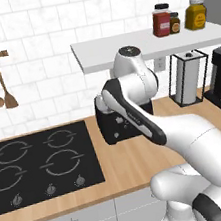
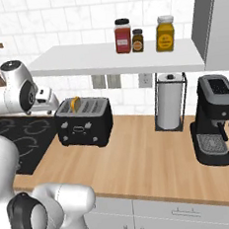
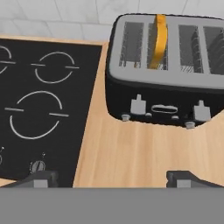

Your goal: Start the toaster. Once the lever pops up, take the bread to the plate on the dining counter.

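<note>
the arm reaches forward and folds down over the wood worktop, its hand held above and in front of the toaster. the gripper has its jaws spread wide apart, holding nothing. the toaster, glossy black with a grey slotted top, sits on the worktop just beside the black hob. the bread stands upright in the second slot, golden crust poking above the top.

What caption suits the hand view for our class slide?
Open gripper hovers above the wood worktop, facing the black toaster with bread in its slot.
</note>
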Controlling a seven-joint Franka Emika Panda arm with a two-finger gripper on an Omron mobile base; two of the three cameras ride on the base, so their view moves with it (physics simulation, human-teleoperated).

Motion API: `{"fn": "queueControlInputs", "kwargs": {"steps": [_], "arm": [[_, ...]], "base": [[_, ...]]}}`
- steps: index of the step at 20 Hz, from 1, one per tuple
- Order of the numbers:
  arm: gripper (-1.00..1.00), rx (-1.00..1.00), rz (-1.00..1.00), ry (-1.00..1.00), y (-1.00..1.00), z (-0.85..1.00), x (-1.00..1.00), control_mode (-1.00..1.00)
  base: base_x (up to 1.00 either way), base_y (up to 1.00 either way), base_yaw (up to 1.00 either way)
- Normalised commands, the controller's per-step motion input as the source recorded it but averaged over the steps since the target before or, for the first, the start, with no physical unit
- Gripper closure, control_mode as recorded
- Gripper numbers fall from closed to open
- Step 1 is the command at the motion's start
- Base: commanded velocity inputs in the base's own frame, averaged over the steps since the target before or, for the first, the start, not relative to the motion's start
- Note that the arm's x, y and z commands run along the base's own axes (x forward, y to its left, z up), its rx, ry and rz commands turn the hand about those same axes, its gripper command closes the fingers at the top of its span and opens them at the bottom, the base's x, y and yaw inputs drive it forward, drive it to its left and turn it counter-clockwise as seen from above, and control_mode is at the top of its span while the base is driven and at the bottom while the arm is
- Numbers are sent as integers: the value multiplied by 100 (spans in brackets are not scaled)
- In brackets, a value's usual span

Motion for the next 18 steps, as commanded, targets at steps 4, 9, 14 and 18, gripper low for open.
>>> {"fn": "queueControlInputs", "kwargs": {"steps": [4,9,14,18], "arm": [[-100,0,0,-2,-30,-48,32,-100],[-100,-3,0,4,-2,-16,21,-100],[-100,-4,0,6,0,-20,10,-100],[-100,0,0,-1,0,-78,52,-100]], "base": [[0,0,0],[0,0,0],[0,0,0],[0,0,0]]}}
